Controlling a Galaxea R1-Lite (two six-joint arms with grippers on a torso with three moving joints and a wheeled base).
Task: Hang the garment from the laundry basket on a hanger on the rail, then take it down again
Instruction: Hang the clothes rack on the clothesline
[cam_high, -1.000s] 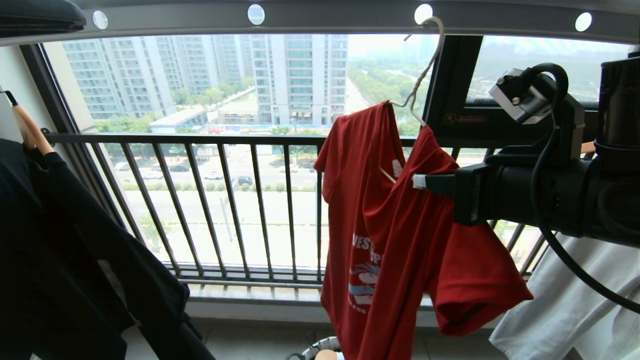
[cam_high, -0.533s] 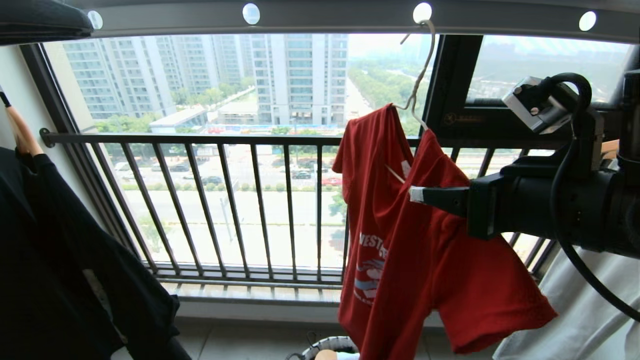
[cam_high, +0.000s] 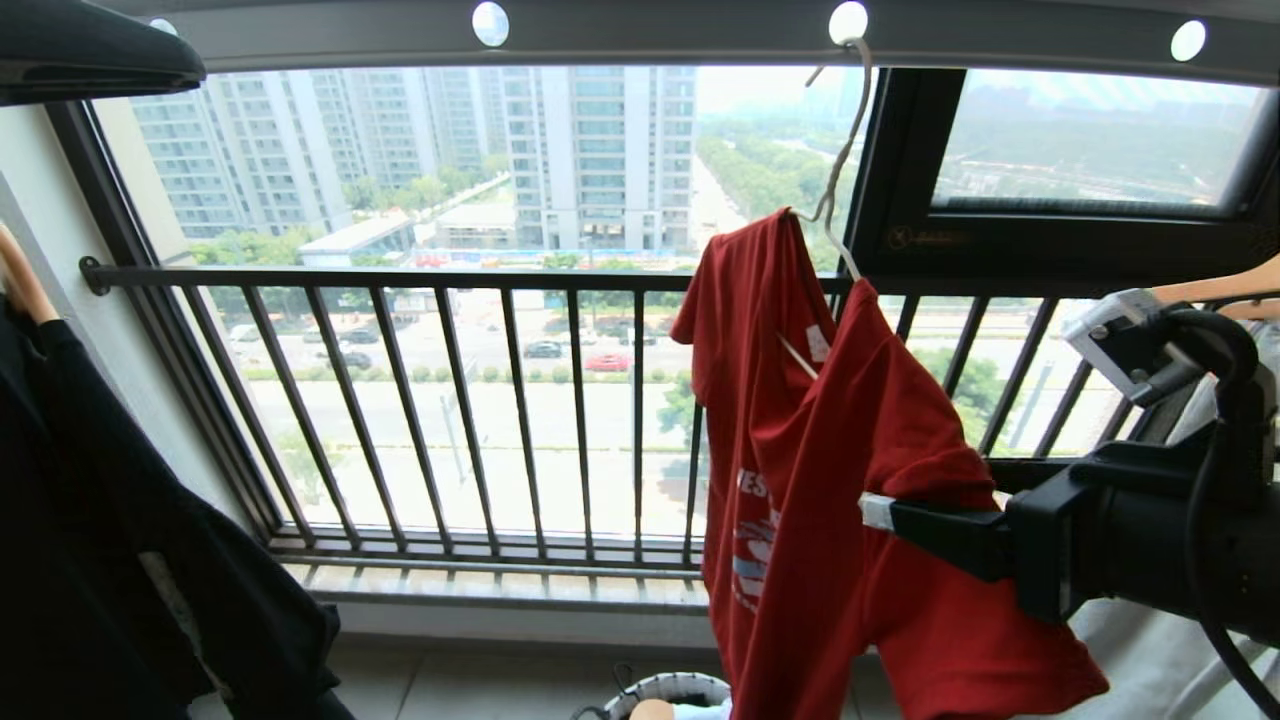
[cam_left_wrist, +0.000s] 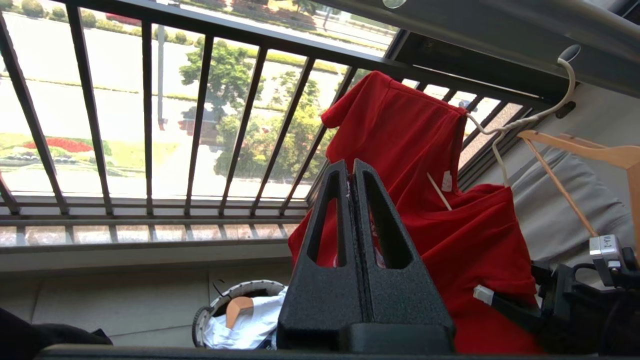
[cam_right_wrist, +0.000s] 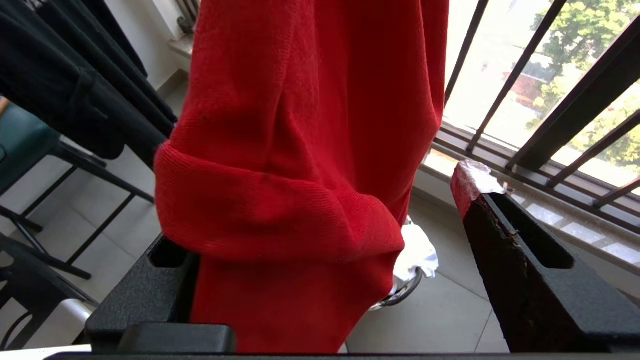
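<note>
Two grippers show here, and they stand in opposite states. The right gripper (cam_right_wrist: 320, 250) has its jaws spread wide; the lower part of the garment (cam_high: 850, 480) hangs down between them and drapes over one finger, but nothing pinches it. The other finger (cam_right_wrist: 520, 260), tipped with pale tape, stands apart from the cloth. In the head view this gripper reaches in from the right at the level of the shirt's sleeve, with its taped tip against the red fabric.

The left gripper (cam_left_wrist: 352, 175) has its two black fingers pressed flat together with nothing between them. It points toward the shirt from higher up and does not touch it.

The garment hangs on the hanger (cam_high: 835, 190), a thin white wire one, whose hook sits in a round hole of the rail (cam_high: 660, 30) overhead. The shirt sits crooked on the wire, with one shoulder high and the collar open.

On the floor under the shirt stands the laundry basket (cam_left_wrist: 212, 310), with white cloth and a piece of light wood inside. Behind the shirt runs the dark window railing (cam_high: 450, 400). A black shirt (cam_high: 110, 520) hangs at the left side, and a wooden hanger (cam_left_wrist: 590, 155) with pale cloth hangs at the right.
</note>
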